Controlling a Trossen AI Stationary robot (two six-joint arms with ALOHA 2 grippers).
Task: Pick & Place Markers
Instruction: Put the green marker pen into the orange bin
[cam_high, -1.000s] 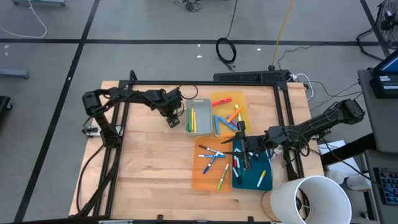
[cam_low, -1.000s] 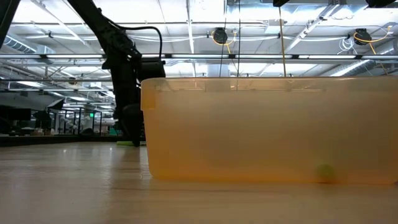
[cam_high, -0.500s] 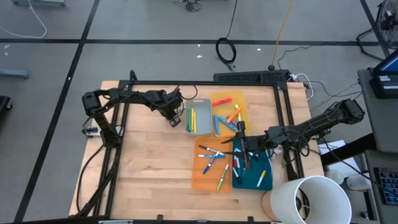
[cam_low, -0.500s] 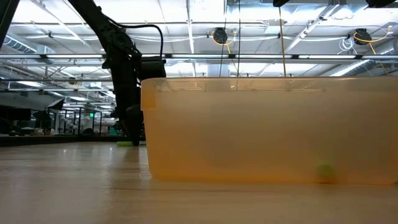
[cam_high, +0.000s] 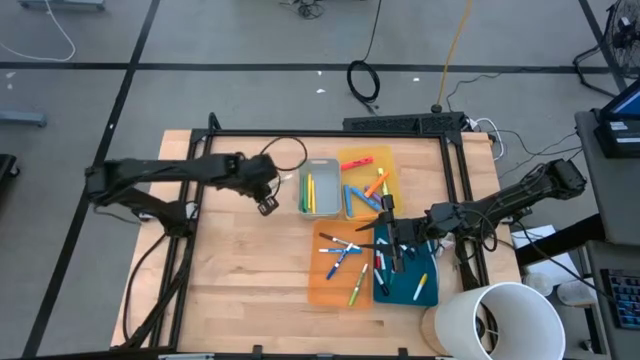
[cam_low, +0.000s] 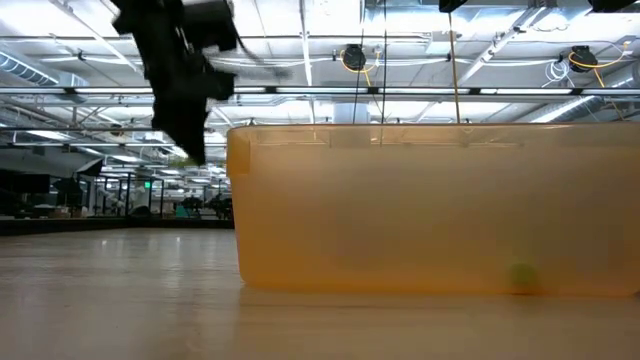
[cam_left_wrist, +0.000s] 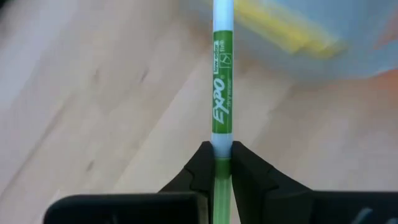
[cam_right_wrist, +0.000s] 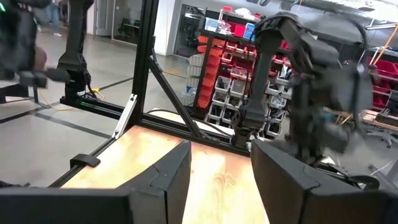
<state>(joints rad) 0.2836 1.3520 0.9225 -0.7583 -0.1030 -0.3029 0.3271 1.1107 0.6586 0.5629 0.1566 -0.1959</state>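
Note:
My left gripper (cam_high: 266, 204) hangs above the bare wood left of the grey tray (cam_high: 320, 203), shut on a green marker (cam_left_wrist: 222, 93) with a white far end. In the low view this gripper (cam_low: 186, 140) is raised well off the table. Yellow and green markers (cam_high: 310, 187) lie in the grey tray. Other markers lie in the yellow tray (cam_high: 368, 182), the orange tray (cam_high: 340, 262) and the teal tray (cam_high: 408, 275). My right gripper (cam_high: 390, 238) hovers open over the orange and teal trays with nothing between its fingers (cam_right_wrist: 158, 180). My left gripper pinches the marker's green cap (cam_left_wrist: 222, 142) between its two fingers (cam_left_wrist: 202, 167). The marker runs along the fingers and sticks out past their tips, white end foremost. The fingers slant steeply down from above. The marker is lifted clear of the table.
A white bucket (cam_high: 495, 322) stands at the table's near right corner. A black frame (cam_high: 330, 134) runs along the table's far and side edges. Bare wood (cam_high: 240, 270) spreads over the near left. The orange tray's wall (cam_low: 430, 210) fills much of the low view.
My left gripper has risen from the table beside the grey tray and drawn back toward the table's left and near edges, tipping a little. The green marker that lay on the wood by the tray has come up with it, clear of the table.

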